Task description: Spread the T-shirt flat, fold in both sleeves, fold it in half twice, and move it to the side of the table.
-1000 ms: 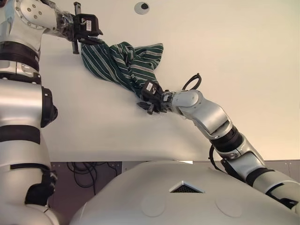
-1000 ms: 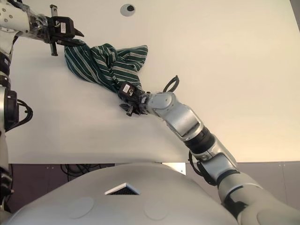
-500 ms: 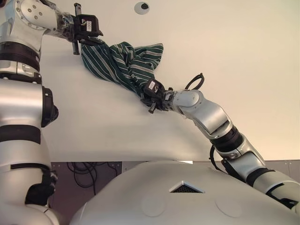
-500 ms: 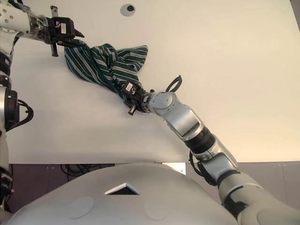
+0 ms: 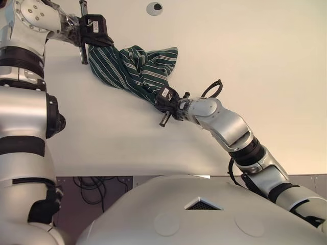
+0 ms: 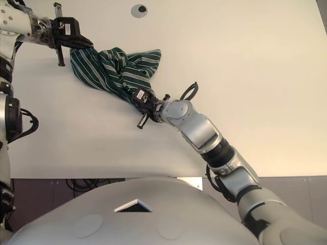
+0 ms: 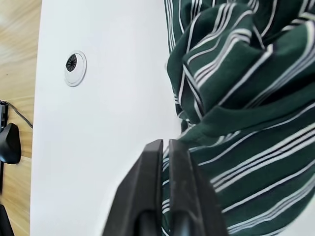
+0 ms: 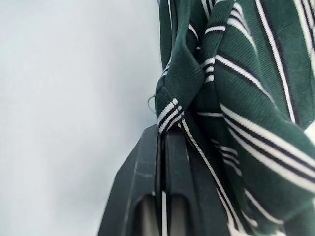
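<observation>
Spreading is underway, I judge: right gripper (image 5: 163,101) is clamping an edge of the bunched T-shirt (image 5: 134,69) lying near the desk's (image 5: 255,61) far left corner; drawing the edges apart should be coming next.

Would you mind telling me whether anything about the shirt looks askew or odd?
The T-shirt is crumpled and twisted into a rope-like bundle, held only by the right gripper rather than lying flat.
</observation>
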`<state>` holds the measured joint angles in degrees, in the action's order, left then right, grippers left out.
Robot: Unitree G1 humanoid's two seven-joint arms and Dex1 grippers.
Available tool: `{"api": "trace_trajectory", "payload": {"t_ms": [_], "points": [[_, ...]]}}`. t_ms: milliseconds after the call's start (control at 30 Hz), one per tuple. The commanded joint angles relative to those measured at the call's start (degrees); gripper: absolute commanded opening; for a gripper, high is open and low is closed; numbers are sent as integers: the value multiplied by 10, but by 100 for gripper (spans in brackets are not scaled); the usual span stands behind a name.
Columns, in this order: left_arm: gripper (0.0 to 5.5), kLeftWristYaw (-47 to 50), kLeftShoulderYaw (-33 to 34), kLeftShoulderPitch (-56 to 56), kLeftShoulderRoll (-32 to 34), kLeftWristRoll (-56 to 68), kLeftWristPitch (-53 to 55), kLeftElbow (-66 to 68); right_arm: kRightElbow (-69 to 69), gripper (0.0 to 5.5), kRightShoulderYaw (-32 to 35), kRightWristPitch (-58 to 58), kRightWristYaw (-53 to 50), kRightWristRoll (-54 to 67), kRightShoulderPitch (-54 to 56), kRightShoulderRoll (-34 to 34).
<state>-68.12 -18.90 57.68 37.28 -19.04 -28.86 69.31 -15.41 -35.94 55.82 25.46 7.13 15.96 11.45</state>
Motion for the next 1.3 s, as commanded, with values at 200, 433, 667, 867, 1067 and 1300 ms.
{"api": "trace_trajectory", "payload": {"t_ms": [200, 433, 667, 867, 1067, 1300], "points": [[58, 12, 6, 33, 2, -6, 39, 13, -11, 0, 2, 5, -3, 5, 0, -13], [174, -58, -36, 65, 3, -48, 74, 32, -21, 0, -4, 15, -9, 8, -6, -21], [174, -26, -39, 49, -11, -59, 49, 34, -32, 0, -9, 23, -10, 8, -10, -28], [174, -10, -33, 42, -21, -55, 39, 36, -41, 0, -16, 29, -4, 9, -9, -24], [143, -35, -36, 19, -21, -55, 45, 36, -44, 0, -15, 33, -3, 10, -8, -24], [47, -21, -26, 8, -30, -46, 31, 30, -43, 0, -14, 32, -4, 10, -9, -26]]}}
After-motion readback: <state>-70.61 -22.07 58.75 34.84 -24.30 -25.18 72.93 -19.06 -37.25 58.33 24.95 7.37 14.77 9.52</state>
